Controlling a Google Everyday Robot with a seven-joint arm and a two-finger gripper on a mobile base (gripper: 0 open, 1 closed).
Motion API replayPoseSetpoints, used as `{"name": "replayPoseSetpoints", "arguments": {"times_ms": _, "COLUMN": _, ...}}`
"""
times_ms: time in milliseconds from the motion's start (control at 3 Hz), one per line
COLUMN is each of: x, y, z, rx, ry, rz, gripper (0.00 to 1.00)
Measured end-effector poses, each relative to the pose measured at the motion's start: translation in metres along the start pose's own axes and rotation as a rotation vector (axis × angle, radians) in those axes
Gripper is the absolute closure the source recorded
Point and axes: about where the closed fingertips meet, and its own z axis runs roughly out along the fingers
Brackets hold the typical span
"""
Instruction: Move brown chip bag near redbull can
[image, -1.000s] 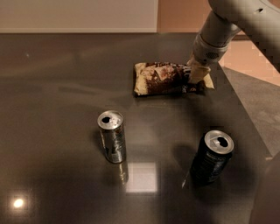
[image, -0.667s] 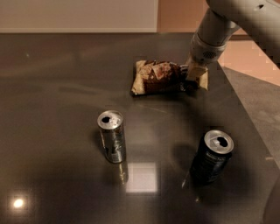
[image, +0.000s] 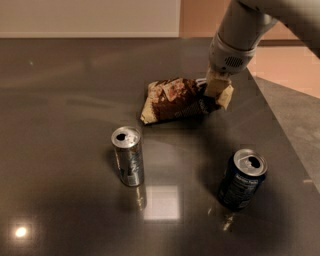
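1. Bench (image: 60, 100): a dark, glossy top that fills most of the view. Its far edge runs along the top of the view. Its right edge slants down towards the near right, and lamp glare shows near the near edge.
2. Arm (image: 240, 30): a pale grey limb that comes in over the far right corner and slopes down and leftward to a point just inside the right edge.
3. Bag (image: 172, 100): it lies in the far half of the bench, nearer the right edge than the left. Its brown centre faces up. Its left crimped end rests on the surface, and its right end is tilted up into the gripper.
4. Dark can (image: 242, 180): it stands upright close to the right edge, on the near side of the bag and well apart from it. Its opened top is visible.
5. Redbull can (image: 128, 157): a slim silver can standing upright near the middle of the bench. It is to the left of the dark can and apart from the bag, which lies beyond it towards the far right corner.
6. Gripper (image: 216, 95): it sits at the tip of the arm, just inside the right edge, and is clenched on the right end of the bag.
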Motion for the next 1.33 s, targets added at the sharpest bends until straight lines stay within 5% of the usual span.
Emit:
{"name": "replayPoseSetpoints", "arguments": {"times_ms": 667, "x": -0.025, "y": 0.062, "z": -0.021, "rx": -0.101, "ry": -0.036, "rz": 0.013, "gripper": 1.00}}
{"name": "replayPoseSetpoints", "arguments": {"times_ms": 1333, "x": -0.046, "y": 0.103, "z": -0.020, "rx": -0.191, "ry": -0.064, "rz": 0.007, "gripper": 0.59}}
